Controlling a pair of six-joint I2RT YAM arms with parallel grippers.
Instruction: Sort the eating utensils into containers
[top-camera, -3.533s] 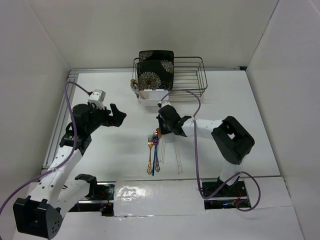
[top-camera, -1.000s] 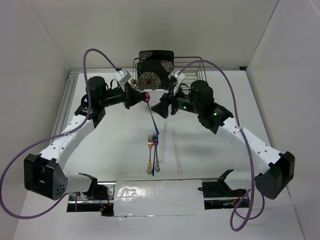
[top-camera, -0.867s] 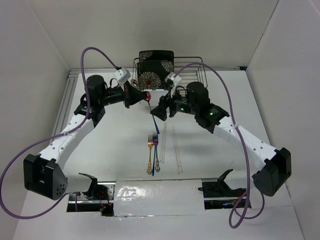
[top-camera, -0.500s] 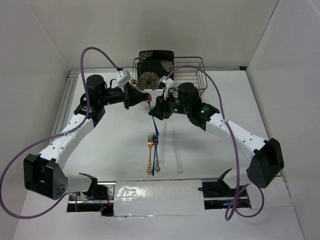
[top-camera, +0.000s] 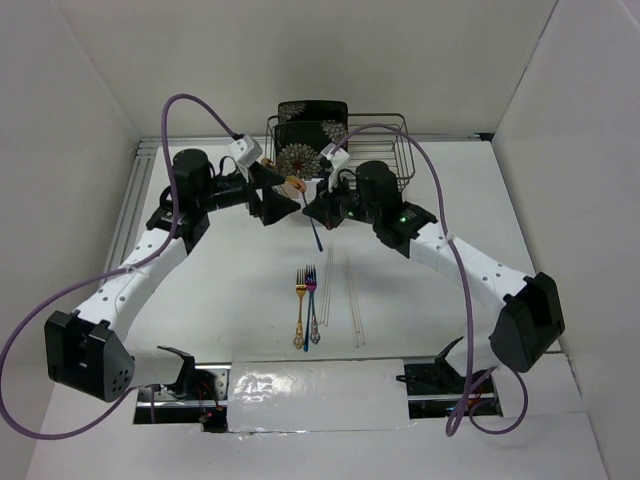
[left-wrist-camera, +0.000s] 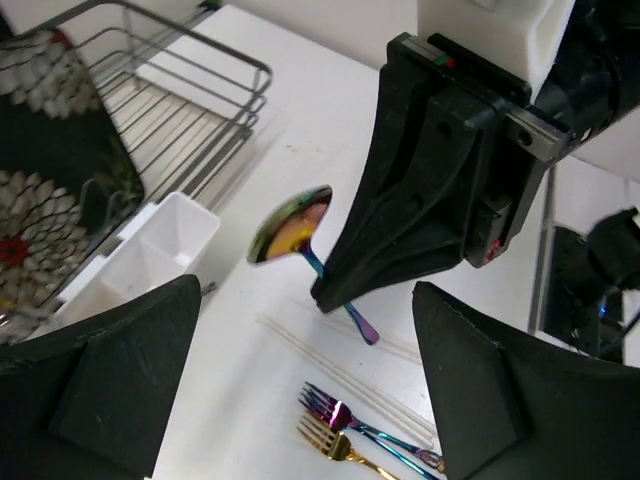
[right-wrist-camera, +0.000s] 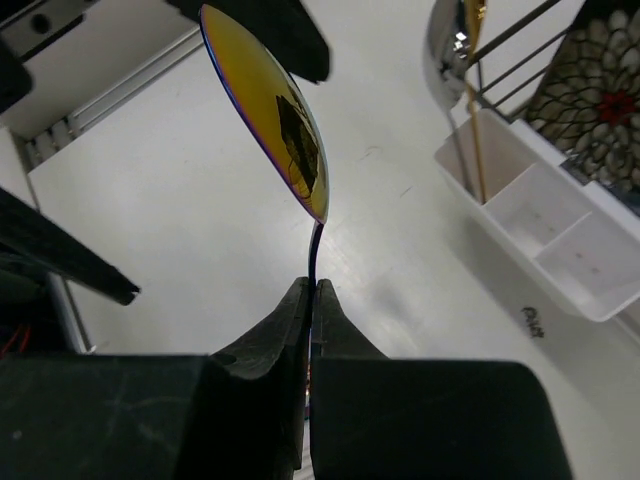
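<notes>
Right gripper (right-wrist-camera: 312, 288) clamps its fingers tight on the thin handle of an iridescent spoon (right-wrist-camera: 272, 112), holding it off the table (top-camera: 220, 290); the bowl rises beyond the fingertips, tilted, and the handle's tail pokes out below the grip in the left wrist view. The left gripper (top-camera: 285, 197) faces it with fingers (left-wrist-camera: 110, 385) spread wide apart and holds nothing: the spoon hangs between them in its own camera's view, touching neither. Just beyond the two grippers sits the white caddy (left-wrist-camera: 150, 262), set against the front of the wire rack (top-camera: 385, 160), with a gold utensil (right-wrist-camera: 472, 140) standing in one end compartment and the other compartments in sight showing only white. Two dark floral plates (top-camera: 310, 150) stand upright in the rack's left end. Nearer the arm bases, well apart from the held spoon, a gold fork (top-camera: 299, 300) and a purple-blue fork (top-camera: 311, 300) lie side by side on the table, tines toward the rack, with pale chopsticks (top-camera: 356, 315) lying just to their right.
</notes>
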